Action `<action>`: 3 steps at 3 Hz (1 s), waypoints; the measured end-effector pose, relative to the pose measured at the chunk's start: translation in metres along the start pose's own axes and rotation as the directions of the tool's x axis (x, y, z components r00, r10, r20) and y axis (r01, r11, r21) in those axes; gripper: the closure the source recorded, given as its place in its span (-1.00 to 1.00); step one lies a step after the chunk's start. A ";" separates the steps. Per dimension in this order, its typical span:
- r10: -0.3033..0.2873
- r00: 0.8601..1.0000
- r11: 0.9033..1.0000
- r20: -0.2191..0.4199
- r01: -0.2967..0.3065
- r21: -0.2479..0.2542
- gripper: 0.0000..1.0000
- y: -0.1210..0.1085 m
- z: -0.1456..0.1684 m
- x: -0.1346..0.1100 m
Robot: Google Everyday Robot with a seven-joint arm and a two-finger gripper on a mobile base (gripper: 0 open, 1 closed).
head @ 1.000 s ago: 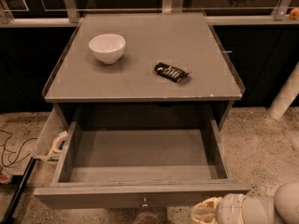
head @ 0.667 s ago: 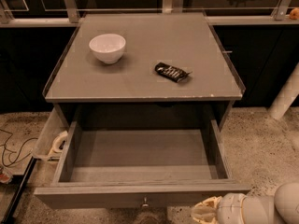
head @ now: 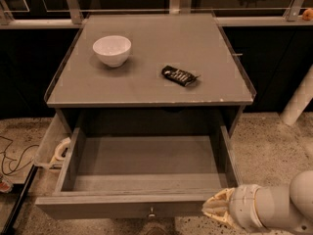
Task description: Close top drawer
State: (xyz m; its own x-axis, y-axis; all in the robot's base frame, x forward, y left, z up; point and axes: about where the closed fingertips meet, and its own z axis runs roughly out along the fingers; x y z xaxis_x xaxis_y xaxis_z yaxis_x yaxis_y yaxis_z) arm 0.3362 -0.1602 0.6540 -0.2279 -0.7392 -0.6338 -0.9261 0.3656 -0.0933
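The top drawer [head: 146, 180] of the grey cabinet is pulled far out toward me, and its inside is empty. Its flat front panel [head: 122, 207] runs along the bottom of the view, with the small round metal knob [head: 151, 212] at its centre. My gripper [head: 214, 208] is at the lower right, right against the right end of the front panel. The white arm [head: 279, 207] reaches in from the right edge. The lower drawers are hidden under the open one.
On the cabinet top [head: 146, 82] stand a white bowl [head: 112, 50] at the back left and a dark snack packet [head: 179, 75] near the middle. A white post [head: 298, 102] stands at the right. Cables [head: 12, 155] and a strap [head: 61, 150] lie on the floor at the left.
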 end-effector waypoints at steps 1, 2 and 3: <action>-0.003 1.000 1.000 -0.001 0.003 0.002 -0.77 -0.001 -0.001 -0.001; -0.003 1.000 1.000 -0.001 0.003 0.003 -1.00 -0.001 -0.001 -0.001; -0.008 1.000 1.000 -0.005 0.008 0.006 -1.00 -0.002 0.000 -0.002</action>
State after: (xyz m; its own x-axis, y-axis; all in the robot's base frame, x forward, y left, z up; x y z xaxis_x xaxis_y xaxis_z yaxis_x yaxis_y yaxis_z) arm 0.3380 -0.1593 0.6558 -0.2217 -0.7447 -0.6295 -0.9262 0.3628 -0.1030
